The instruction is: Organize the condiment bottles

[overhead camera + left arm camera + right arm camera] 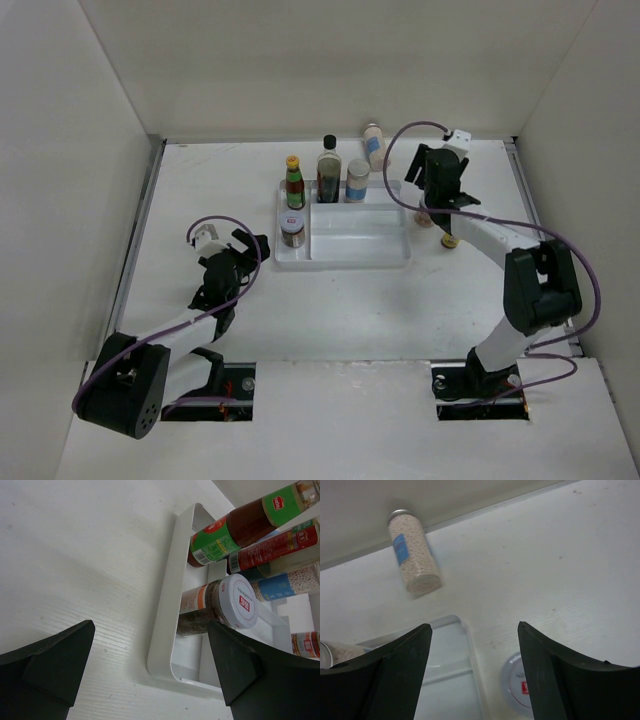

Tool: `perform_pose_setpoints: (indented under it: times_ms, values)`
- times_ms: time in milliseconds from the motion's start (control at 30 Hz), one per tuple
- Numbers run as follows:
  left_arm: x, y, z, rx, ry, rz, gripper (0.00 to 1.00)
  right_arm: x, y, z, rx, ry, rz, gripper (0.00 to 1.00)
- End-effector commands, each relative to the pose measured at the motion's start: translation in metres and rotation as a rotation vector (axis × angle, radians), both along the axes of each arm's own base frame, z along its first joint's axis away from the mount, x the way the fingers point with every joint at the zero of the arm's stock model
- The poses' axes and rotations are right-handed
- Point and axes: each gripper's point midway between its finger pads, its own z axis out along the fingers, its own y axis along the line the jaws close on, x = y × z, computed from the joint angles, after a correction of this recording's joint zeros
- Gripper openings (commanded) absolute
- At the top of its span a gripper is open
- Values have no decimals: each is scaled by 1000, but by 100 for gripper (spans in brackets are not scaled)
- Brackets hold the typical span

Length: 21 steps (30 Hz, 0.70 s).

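Right gripper (474, 626) spread, pale shaker (413, 555) ahead-left

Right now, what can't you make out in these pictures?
Top view: a yellow-capped bottle beside the white tray sits mostly under the right arm; its kind is unclear.
Right wrist view: a white-lidded jar is half behind a gripper finger and cut by the bottom edge.
Left wrist view: the red sauce bottle loses its cap past the top corner.
Top view: labels too small to read.
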Motion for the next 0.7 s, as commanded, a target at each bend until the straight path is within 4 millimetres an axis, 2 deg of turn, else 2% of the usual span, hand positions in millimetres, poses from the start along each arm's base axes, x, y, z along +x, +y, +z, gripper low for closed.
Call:
perform_pose_setpoints:
  times_ms: [0,100,233,367,500,667]
  values:
    - [7,-7,21,-33,-69,-14,100,-27,-42,34,-23,-93,-171,78]
    - [7,-10,21,-37,-67,-25,100,-53,-60,40,-57,-114,-238,84]
    - [7,-16,20,-38,-65,-38,100,-89,-88,45,-96,-129,-349,87]
    - [5,-17,23,-43,-77,-43,100,-111,-98,30,-118,-84,-367,89]
    - [5,-19,20,-41,-68,-49,100,-117,-92,9,-106,-31,-332,88]
    - [3,-16,22,-42,-77,-40,100,-104,-81,-17,-42,19,-274,81]
